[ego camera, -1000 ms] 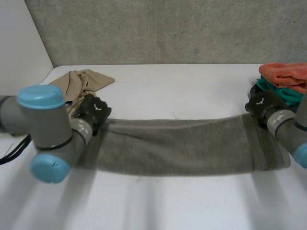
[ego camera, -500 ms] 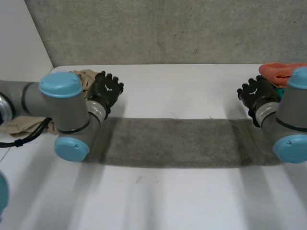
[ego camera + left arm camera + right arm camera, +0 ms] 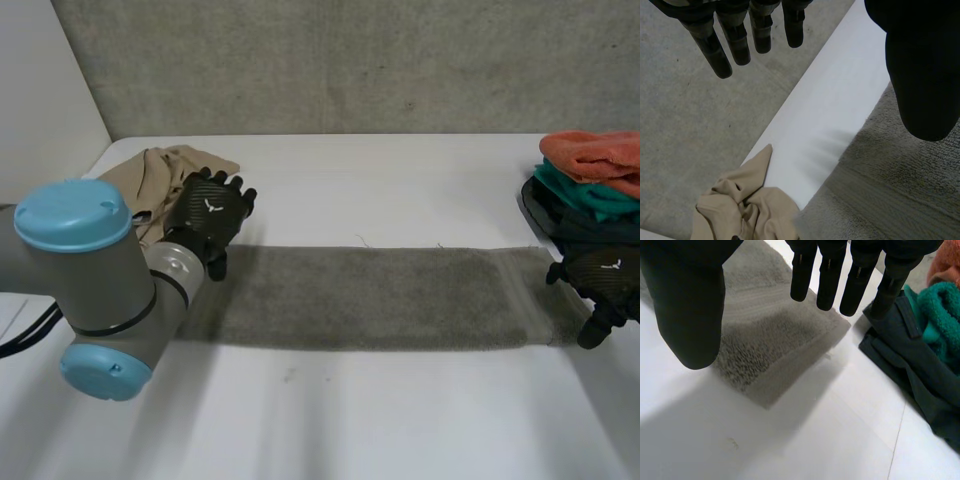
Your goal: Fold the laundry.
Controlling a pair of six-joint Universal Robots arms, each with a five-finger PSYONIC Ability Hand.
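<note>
- Left hand (image 3: 210,212) and right hand (image 3: 598,282) empty, fingers straight, at ends of grey towel (image 3: 380,295).
- Risk: uneven grasps skew the fold; left hand snags beige cloth (image 3: 165,170) nearby.

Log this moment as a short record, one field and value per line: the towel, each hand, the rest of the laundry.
towel: grey towel lying flat as a long band across the white table
left hand: left hand open, at the towel's left end, holding nothing
right hand: right hand open, at the towel's right end, holding nothing
unfolded item: beige garment crumpled beyond the left hand
stack: orange cloth on teal cloth on dark garment, beside the right hand
</note>
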